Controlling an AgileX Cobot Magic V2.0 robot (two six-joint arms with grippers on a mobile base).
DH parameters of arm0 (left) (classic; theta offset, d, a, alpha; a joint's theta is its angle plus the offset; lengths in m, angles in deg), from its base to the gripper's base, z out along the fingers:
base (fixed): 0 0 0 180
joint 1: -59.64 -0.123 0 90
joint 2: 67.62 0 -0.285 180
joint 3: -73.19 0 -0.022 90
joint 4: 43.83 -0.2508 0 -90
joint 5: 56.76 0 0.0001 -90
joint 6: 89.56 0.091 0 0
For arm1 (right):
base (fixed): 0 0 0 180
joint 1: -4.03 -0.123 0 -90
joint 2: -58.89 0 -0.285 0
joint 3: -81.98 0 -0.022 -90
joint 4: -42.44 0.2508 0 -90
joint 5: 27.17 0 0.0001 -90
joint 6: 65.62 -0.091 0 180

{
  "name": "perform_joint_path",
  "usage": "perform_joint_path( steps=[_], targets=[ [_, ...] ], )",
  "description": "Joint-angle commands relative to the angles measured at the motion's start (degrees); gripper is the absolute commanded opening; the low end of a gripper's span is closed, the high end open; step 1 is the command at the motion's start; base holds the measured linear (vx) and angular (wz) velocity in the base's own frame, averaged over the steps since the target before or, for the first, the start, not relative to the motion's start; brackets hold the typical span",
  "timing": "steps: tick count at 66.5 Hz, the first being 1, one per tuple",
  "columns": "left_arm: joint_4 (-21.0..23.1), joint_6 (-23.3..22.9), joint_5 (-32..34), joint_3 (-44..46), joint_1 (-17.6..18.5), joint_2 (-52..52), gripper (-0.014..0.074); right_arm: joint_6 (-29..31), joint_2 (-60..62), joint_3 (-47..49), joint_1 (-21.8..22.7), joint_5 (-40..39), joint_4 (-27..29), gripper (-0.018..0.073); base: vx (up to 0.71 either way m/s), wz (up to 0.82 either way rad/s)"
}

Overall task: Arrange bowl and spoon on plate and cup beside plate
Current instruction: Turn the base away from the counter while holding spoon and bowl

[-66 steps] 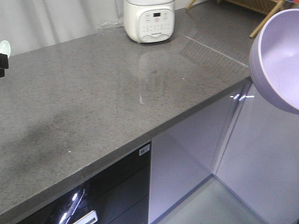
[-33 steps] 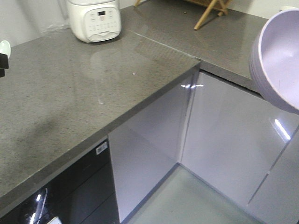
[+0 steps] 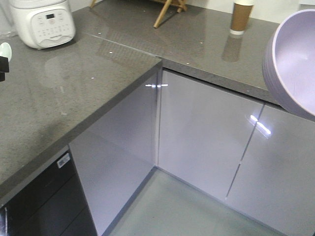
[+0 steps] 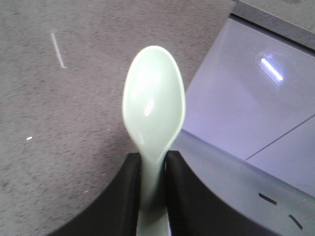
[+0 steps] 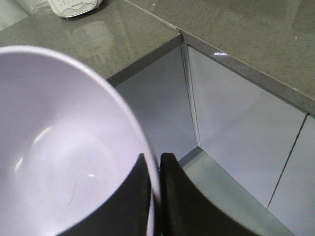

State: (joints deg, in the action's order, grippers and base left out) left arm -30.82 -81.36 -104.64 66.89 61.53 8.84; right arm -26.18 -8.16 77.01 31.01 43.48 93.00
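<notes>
Closest to me, my left claw [image 4: 153, 160] is clenched on the neck of the spoon [image 4: 153, 103]. The pale green head stands clear above the pads, hollow side to the wrist camera. My right claw [image 5: 155, 160] is pinched across the rim of the bowl [image 5: 59, 147], one pad inside and one outside, so the bowl hangs tilted with its open side towards the front camera.

Below the bowl I see only glossy cabinet doors [image 3: 206, 132] and floor, not a place to set anything. The grey stone surface [image 3: 197, 46] wraps round the corner beyond them, with a white rice cooker [image 3: 42, 22] on its left run.

The plate is in none of my views, so I judge this to be a carrying step. I would hold both grips firm and move smoothly, since a rim pinch lets a bowl swing. I would lower nothing until the plate shows.

Farthest off, the cup [image 3: 241, 17] stands upright on the back run, near some wooden legs [image 3: 167, 10].
</notes>
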Motion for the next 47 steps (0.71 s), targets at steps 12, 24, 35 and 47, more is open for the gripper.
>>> perform_joint_path(
  steps=[12, 24, 35, 47],
  targets=[
    [1.11, -0.31, 2.83, 1.33, 0.31, -1.35, -0.0006, 0.31, 0.72, 1.77, 0.36, -2.25, 3.1, -0.0004, -0.03, -0.3],
    [1.11, -0.31, 2.83, 1.33, 0.31, -1.35, -0.0006, 0.31, 0.72, 1.77, 0.36, -2.25, 3.1, -0.0004, -0.03, -0.3],
    [1.11, -0.31, 2.83, 1.33, 0.31, -1.35, -0.0006, 0.31, 0.72, 1.77, 0.36, -2.25, 3.1, -0.0004, -0.03, -0.3],
    [1.11, -0.31, 2.83, 1.33, 0.31, -1.35, -0.0006, 0.31, 0.72, 1.77, 0.36, -2.25, 3.1, -0.0004, -0.02, -0.27]
  ],
)
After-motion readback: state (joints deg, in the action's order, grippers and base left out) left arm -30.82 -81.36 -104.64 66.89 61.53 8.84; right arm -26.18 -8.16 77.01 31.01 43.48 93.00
